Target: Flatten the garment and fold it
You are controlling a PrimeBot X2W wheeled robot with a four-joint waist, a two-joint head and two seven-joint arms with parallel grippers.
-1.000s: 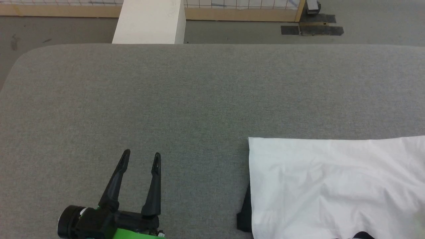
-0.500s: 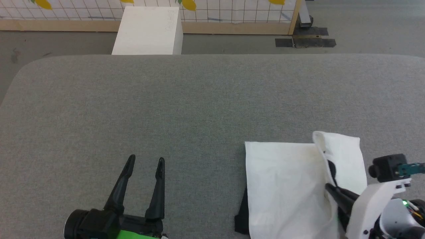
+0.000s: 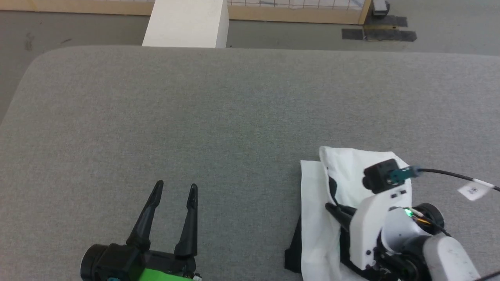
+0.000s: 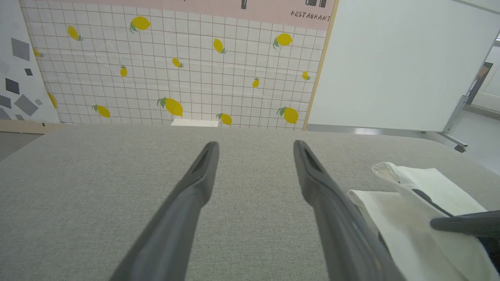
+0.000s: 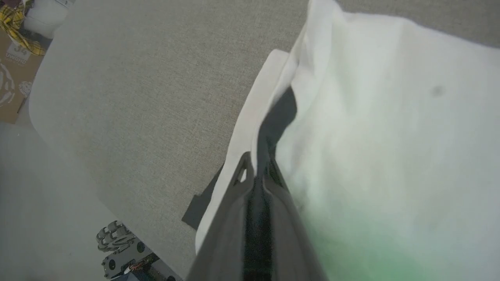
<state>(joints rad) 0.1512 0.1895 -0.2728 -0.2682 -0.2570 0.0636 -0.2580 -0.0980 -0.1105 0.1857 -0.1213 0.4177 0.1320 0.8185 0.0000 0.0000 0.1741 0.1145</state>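
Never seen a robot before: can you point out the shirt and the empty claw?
garment [image 3: 314, 226], head view, on its flat white layer.
left gripper [image 3: 176, 185], head view, midway between its open fingertips.

One garment [image 3: 314, 203] on show, lower right of the head view, with one black sleeve tip [image 3: 293, 253] poking out at its lower-left edge. Two grippers in shot: left gripper [image 3: 175, 185] lower left, right gripper [image 3: 331, 207] lower right, two dark fingers [image 3: 143, 220] apiece, so four all told. One grey table [image 3: 234, 109]. One white block [image 3: 187, 23], top centre. One small camera [image 3: 381, 175] and one tagged cable [image 3: 441, 173], right side.
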